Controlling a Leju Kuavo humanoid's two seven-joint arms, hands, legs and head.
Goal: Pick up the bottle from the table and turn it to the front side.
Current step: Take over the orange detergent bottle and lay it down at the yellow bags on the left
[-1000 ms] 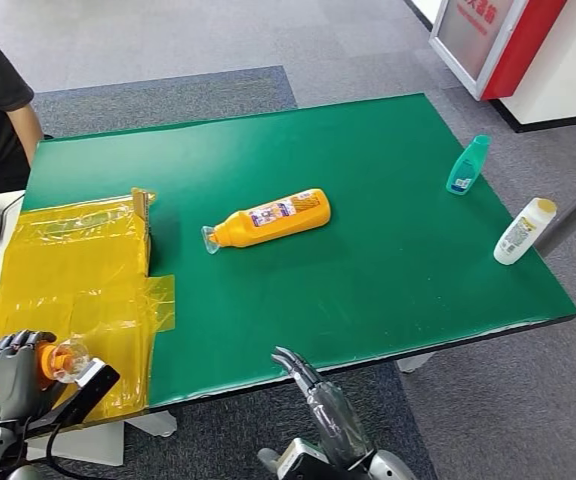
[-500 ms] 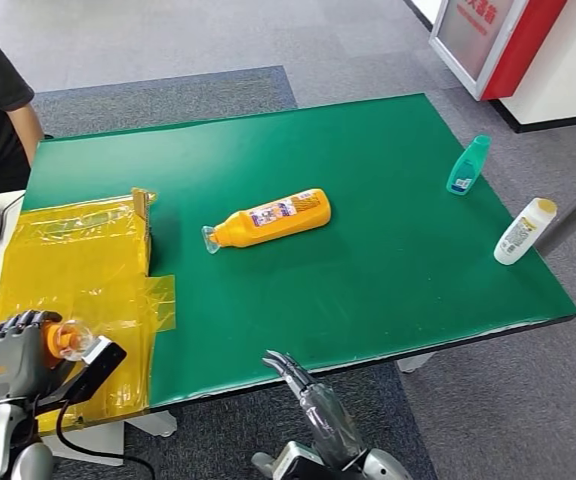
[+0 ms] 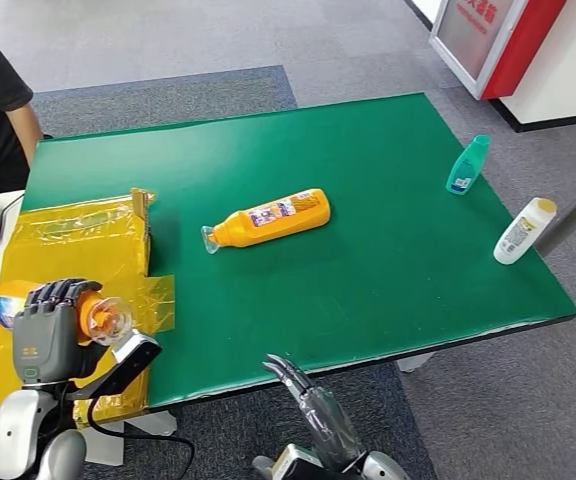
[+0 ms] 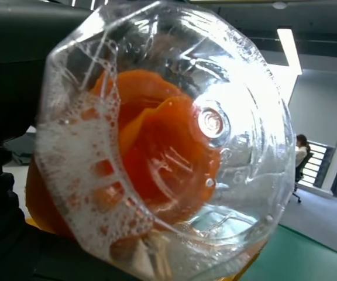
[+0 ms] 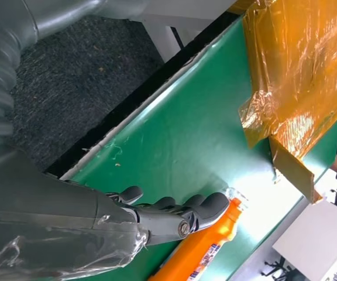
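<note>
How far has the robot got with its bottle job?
Picked up: the left hand grips an orange bottle above the yellow sheet, clear cap pointing right. Turning it looks underway. The right hand hovers open at the table edge. Another orange bottle lies untouched mid-table.

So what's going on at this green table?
The robot's left hand holds an orange bottle above the yellow sheet at the table's left end. The right hand hovers empty at the near edge. Three more bottles are on the table: orange, teal, white.
</note>
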